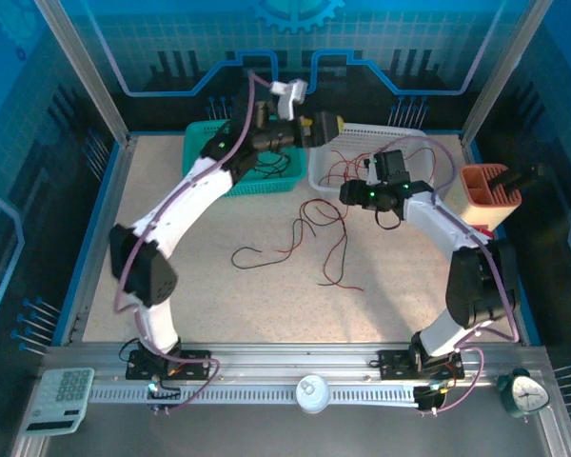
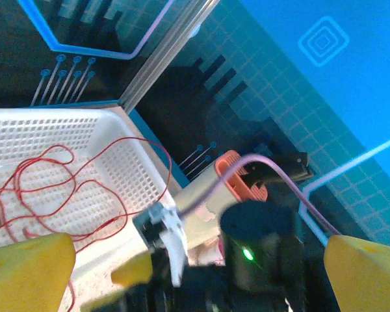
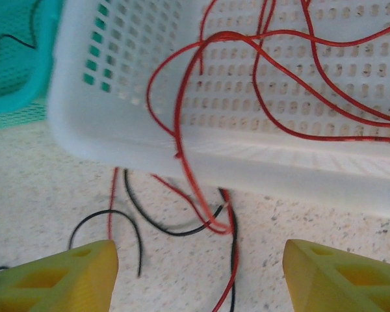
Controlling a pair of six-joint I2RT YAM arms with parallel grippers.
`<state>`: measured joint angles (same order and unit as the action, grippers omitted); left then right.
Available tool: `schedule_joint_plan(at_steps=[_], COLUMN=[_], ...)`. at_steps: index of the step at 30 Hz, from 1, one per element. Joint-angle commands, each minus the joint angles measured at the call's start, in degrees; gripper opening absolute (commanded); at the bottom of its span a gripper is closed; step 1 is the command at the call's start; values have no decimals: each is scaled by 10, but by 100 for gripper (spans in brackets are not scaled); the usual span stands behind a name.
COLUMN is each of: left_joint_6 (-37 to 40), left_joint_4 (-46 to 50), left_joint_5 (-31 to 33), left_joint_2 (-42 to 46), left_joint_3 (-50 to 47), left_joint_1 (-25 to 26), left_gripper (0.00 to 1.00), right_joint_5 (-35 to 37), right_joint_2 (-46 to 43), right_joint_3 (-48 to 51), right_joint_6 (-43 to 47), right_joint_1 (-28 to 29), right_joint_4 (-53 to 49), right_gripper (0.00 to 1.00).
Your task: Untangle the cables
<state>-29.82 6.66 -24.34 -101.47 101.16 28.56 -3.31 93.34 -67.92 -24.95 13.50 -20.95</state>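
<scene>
The left gripper (image 1: 316, 124) is hanging wide open and empty above the far gap between the green basket (image 1: 195, 143) and the white basket (image 3: 247, 169), while the cables (image 1: 309, 228) are trailing near-left from that basket's corner onto the table (image 1: 219, 295), directly under the nearer, part-open, empty right gripper (image 3: 198, 276).

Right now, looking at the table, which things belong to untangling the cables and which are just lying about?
For the job: loose red and black cables on the table; red cables in the white basket; black cables in the green basket.
Lying about: calculator, alarm clock, orange holder, round white disc.
</scene>
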Motion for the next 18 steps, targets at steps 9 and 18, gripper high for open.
schedule_joint_plan(at_steps=[9, 18], left_joint_6=[11, 5], left_joint_4=[-94, -99], left_joint_5=[89, 108], left_joint_2=[261, 319], left_joint_3=[-320, -374], left_joint_1=[-5, -10], left_gripper=[99, 99], right_joint_5=[21, 21], right_joint_2=[136, 153], right_joint_3=[-106, -97], right_joint_6=[24, 18], right_joint_1=[7, 11], right_joint_4=[-15, -5], right_gripper=[61, 11])
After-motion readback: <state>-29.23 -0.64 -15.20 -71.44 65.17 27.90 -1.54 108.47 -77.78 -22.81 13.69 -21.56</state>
